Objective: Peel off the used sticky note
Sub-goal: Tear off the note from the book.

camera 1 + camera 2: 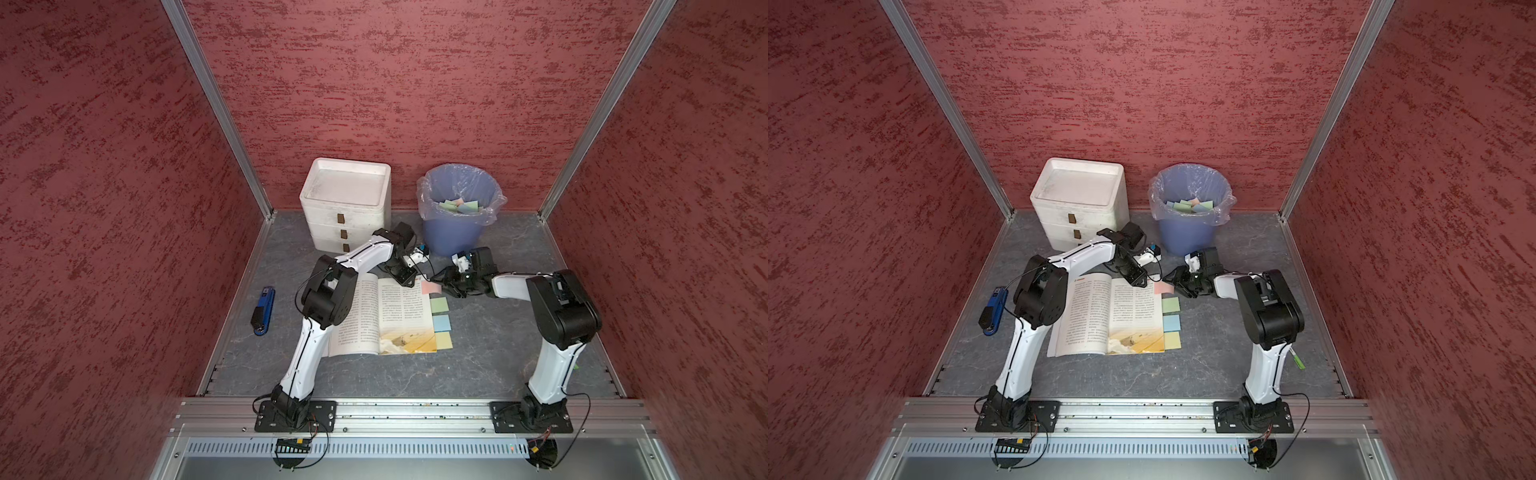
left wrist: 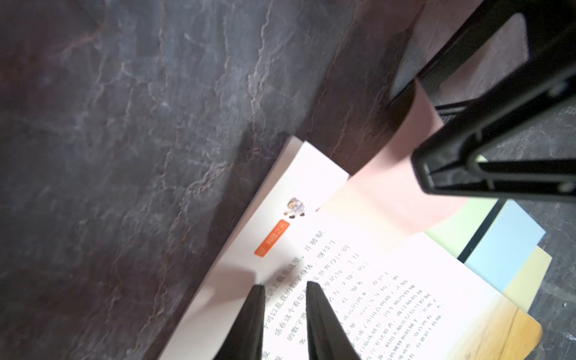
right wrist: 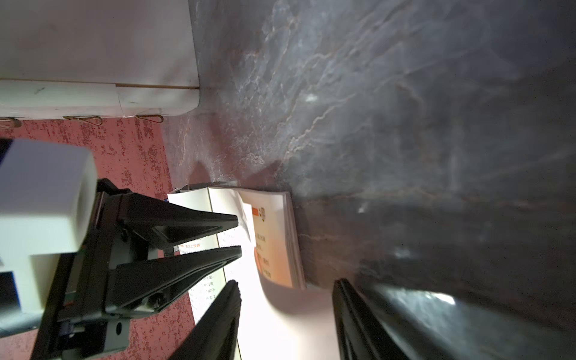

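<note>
Right jaws: about half open, straddling the pale pink square paper sticky note [image 2: 396,174]. No clamp on it that I can see. The note's free edge is curled up off the dark stone-look desk [image 1: 498,353] between them. Its glued strip sits on the page.

Left jaws: narrow gap, holding nothing, tips pressed on the right-hand page of the open white paperback book [image 1: 374,316], just at 10 o'clock of the note.

Note location: top of the book's outer edge, about 2 o'clock from the book's centre. It heads a column of green [image 1: 439,305], blue [image 1: 441,323] and yellow [image 1: 444,340] notes running toward 6 o'clock.

Risks as I read it:
- Right jaws close on the curl only → paper slips out, or creases and tears at the glue line.
- Pull goes straight up instead of out toward 3 o'clock → page lifts with the note, since the left tips pin only a small patch.
- Lower finger catches the green note next door → wrong note comes off.
- The two sets of jaws are near each other → drift toward 9 o'clock means a clash.
- Lined blue plastic bin [image 1: 451,237] at 12 o'clock, close to the right wrist → a careless swing knocks it.
</note>
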Tool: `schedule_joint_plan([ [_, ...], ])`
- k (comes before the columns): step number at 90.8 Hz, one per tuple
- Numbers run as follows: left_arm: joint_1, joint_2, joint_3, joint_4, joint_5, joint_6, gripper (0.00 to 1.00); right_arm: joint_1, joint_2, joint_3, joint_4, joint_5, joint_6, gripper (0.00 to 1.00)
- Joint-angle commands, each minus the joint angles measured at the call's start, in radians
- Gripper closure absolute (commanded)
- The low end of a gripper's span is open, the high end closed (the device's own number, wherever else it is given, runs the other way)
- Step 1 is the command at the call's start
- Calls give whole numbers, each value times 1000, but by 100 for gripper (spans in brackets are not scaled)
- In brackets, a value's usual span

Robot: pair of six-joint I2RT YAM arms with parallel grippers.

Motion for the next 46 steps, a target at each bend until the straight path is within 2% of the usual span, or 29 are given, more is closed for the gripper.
schedule_joint_plan([
  [1,-18,31,19,-11,1,12,75,-9,0,-50,209,-48,107,47],
  [10,-25,34,19,-17,-5,23,75,-10,5,-65,243,-50,119,47],
  [20,-28,36,20,-16,-6,24,75,-12,0,-50,199,-28,86,47],
  [46,-30,55,50,-12,-13,7,78,-13,-13,40,-40,101,-79,56],
])
